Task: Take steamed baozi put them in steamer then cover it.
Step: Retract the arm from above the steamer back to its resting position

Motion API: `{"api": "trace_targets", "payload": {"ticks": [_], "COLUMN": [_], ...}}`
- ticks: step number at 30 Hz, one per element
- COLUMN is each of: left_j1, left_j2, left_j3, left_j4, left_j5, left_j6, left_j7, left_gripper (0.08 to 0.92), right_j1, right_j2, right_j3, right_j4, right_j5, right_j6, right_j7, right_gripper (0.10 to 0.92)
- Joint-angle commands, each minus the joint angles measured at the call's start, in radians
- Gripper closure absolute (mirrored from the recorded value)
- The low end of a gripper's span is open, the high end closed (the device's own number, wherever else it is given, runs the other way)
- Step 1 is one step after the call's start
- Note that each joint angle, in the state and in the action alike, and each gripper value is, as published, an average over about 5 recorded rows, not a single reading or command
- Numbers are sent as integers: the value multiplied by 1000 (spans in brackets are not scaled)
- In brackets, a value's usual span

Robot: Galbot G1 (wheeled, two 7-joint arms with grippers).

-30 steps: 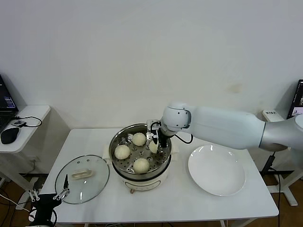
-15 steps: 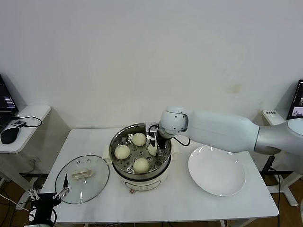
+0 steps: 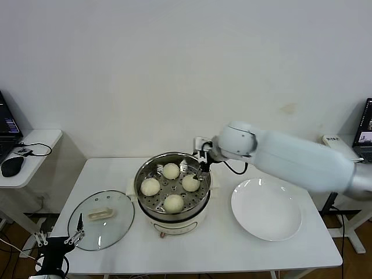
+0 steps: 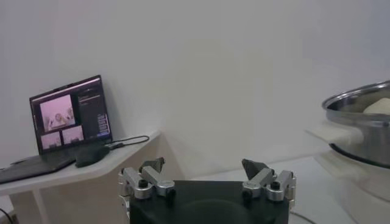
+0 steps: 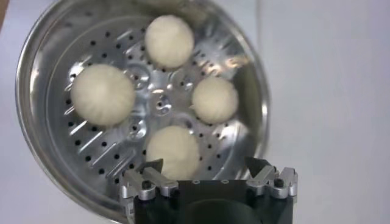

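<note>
Steamed baozi (image 5: 169, 41), all four in the steamer (image 5: 244, 79); right hand (image 5: 206, 173) released above.

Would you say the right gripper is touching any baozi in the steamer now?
Apart. In the right wrist view, the open right gripper is empty above the steamer, all four baozi lying free on the tray.

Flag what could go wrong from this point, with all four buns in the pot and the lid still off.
1. The glass lid lies flat beside the steamer; its low cream handle gives a claw little to grip, so it may slip.
2. The right claw, open, hovers over the steamer's far rim and could clip it when moving away.
3. The four steamed baozi sit loose on the perforated tray; a hard lid landing might shift them.
</note>
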Motion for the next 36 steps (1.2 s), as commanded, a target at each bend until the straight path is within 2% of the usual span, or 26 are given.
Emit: {"api": "trace_targets", "payload": {"ticks": [1,4,9,17,24,28,36], "left_j1": [-3,-4,-8,-20,-64,-72,-33], "left_j2": [-3,-5,-7,-2,38,72,110], "left_j3": [6,14,29,66,23,-1,-38], "left_j4": [10,15,27,44,139,182,180], "left_j5": [3,10,19,65,441,702,1174], "left_j6": [-5,-8,-9,-6,-114,-127,-100], "left_j7": [5,8,7,-11,-42,-50,17], "left_gripper": [177,177,177,177,177,177,177], "right_j1": [-606,-870,-1281,-1622,-1860,-1939,-1970], "right_j2": [-229,-203,-51,221,358,423,479], "right_j3": [505,733,1117,1481,1681,1732,1806], "right_j4": [183,195,196,180,287,320,341], "right_j5": [23,-72,-240,-361,-309,-260,-228], "right_j6": [327,451,626,795,762,707,599], "right_j7": [472,520,502,395,371,357,370], "right_gripper": [203,203,203,203,203,203,203]}}
